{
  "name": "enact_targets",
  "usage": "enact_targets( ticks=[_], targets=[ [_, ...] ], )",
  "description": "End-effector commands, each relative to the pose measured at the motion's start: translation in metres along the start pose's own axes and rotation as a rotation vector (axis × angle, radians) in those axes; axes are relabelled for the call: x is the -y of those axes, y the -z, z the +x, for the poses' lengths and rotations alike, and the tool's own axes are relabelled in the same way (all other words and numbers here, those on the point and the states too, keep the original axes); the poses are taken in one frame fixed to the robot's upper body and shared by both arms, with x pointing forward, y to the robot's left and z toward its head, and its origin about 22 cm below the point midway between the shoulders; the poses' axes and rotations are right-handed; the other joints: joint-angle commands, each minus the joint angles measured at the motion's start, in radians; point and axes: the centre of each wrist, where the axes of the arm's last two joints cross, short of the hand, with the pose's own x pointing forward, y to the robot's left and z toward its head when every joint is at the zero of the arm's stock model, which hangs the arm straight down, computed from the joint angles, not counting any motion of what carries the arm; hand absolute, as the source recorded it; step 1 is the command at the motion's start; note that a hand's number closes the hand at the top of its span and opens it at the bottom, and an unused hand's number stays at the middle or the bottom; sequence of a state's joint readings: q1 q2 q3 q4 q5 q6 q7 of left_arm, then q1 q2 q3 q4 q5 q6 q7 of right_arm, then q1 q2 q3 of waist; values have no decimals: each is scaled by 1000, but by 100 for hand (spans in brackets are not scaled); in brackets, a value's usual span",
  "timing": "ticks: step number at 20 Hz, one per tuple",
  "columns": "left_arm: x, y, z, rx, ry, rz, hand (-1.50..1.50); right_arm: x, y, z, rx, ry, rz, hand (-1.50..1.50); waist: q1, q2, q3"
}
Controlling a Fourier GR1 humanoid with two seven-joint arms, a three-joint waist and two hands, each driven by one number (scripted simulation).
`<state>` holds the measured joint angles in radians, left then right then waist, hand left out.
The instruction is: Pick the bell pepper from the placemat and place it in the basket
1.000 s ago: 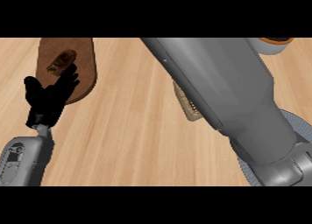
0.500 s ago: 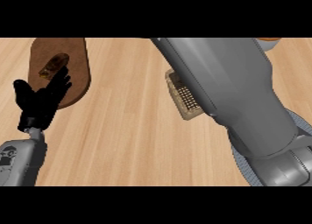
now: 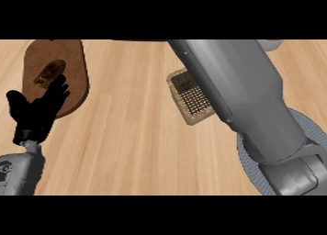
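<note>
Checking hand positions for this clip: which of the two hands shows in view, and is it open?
The left hand, at the view's left beside the brown board, fingers straight and open. The right arm crosses the view, but its hand is out of view.

A black left hand (image 3: 34, 112) rests open with fingers (image 3: 56, 92) up at the left of a wooden table (image 3: 132, 151), overlapping the edge of a brown oval board (image 3: 71, 59) that carries a small brown object (image 3: 49, 73). A grey right forearm (image 3: 241, 96) crosses the view's right side, partly covering a woven basket (image 3: 190, 98) and a grey round mat (image 3: 312, 131).
</note>
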<state>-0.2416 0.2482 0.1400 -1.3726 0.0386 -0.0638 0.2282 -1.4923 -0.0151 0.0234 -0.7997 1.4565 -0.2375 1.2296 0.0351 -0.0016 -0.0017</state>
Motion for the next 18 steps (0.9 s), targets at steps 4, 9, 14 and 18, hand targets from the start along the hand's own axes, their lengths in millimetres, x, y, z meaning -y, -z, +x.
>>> enact_targets(
  ticks=[4,9,14,18],
  targets=[
    [-1,-8,4,19,-6,8,0,-20,6,-31,-325,72,-55,-150,-13,-7,2],
    [1,1,3,-4,-2,22,0,-24,-2,-40,-289,94,-35,-150,-14,-1,1],
    [-6,-4,5,-7,-12,20,0,-10,3,-37,-288,201,-111,-150,-8,-2,1],
    [-18,-7,-5,-20,-11,46,0,20,20,-47,-357,381,-237,-150,-35,-8,2]
  ],
)
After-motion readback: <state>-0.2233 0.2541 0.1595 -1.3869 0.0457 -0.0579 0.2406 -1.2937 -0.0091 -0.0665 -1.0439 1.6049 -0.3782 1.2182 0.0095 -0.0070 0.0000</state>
